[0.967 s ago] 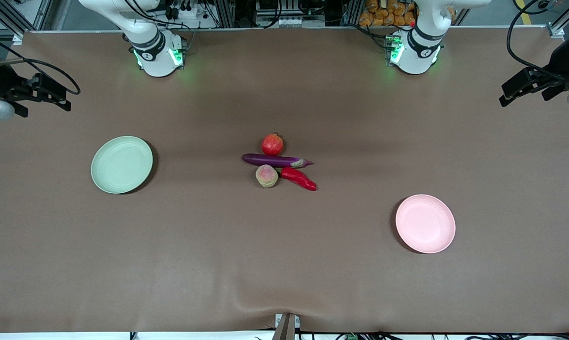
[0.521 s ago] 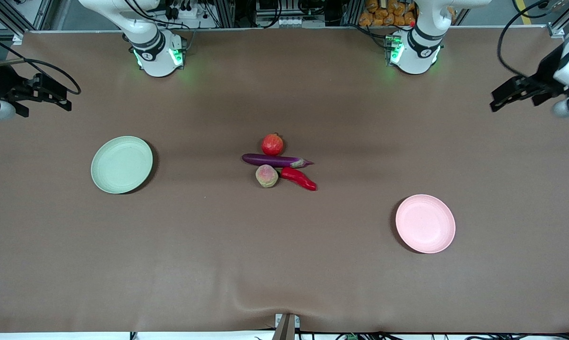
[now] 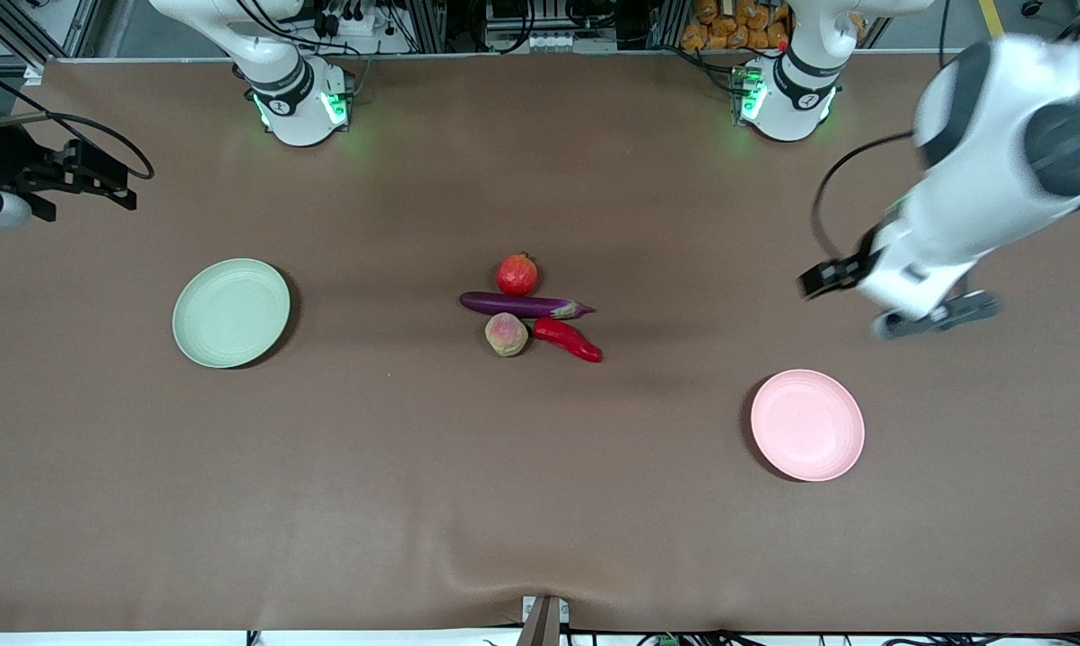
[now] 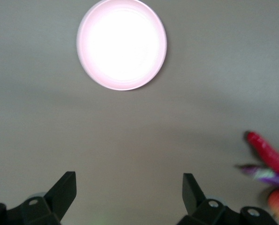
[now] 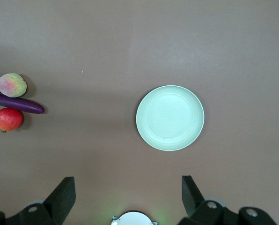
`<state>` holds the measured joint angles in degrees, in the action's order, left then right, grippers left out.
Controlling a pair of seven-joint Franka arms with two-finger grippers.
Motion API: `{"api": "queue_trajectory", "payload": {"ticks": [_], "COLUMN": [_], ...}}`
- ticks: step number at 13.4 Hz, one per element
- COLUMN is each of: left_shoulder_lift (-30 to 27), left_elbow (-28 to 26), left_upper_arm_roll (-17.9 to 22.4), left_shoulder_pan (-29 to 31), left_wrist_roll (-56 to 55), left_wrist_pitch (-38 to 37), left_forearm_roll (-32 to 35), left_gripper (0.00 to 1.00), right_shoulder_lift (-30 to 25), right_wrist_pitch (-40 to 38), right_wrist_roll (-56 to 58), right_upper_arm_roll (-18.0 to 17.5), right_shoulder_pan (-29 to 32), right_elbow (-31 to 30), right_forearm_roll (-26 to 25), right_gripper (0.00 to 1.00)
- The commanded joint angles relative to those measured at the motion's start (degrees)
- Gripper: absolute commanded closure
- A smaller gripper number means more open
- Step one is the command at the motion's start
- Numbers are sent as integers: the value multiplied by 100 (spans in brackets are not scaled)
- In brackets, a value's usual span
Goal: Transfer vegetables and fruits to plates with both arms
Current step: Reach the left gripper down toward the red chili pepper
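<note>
The four foods lay bunched mid-frame, untouched. The left gripper, jaws spread and empty, hung upper right above the pink plate. The right gripper, also spread, waited at the upper left edge near the green plate.

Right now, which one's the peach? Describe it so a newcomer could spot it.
Find the small cluster of produce mid-table, between the green plate and the pink plate. The purple eggplant lies across it; the peach sits just on its camera side, beside the red chili. It's the only yellowish-pink, fuzzy round piece; the pomegranate is solid red.
</note>
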<state>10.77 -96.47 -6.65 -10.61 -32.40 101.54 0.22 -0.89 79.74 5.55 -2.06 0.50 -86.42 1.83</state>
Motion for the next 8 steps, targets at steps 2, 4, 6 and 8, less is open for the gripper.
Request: {"api": "queue_trajectory", "payload": {"ticks": [2,4,6,8], "left_shoulder_lift": [626,977,1355,1751], "left_elbow": [49,59,76,76], "left_upper_arm_roll": [-178,-187,-178,-178], "left_shoulder_pan": [-467,-817,-1161,-1451], "left_wrist_roll": [-741,-811,-1283,-2047], "left_wrist_pitch": [646,1040,1541,2130], "left_forearm_roll": [119,93,101,110], "left_gripper": [0,0,0,0], "right_shoulder_lift": [-8,-8,1,-8], "right_wrist_pitch": [-37,-55,-46,-55], "right_wrist_roll": [52,43,52,52], "right_upper_arm_roll": [-31,-22,-22,-22], "right_shoulder_pan": [73,99,117,125], "right_elbow": [11,2,2,2], "right_forearm_roll": [107,107,107,107], "right_gripper": [0,0,0,0]}}
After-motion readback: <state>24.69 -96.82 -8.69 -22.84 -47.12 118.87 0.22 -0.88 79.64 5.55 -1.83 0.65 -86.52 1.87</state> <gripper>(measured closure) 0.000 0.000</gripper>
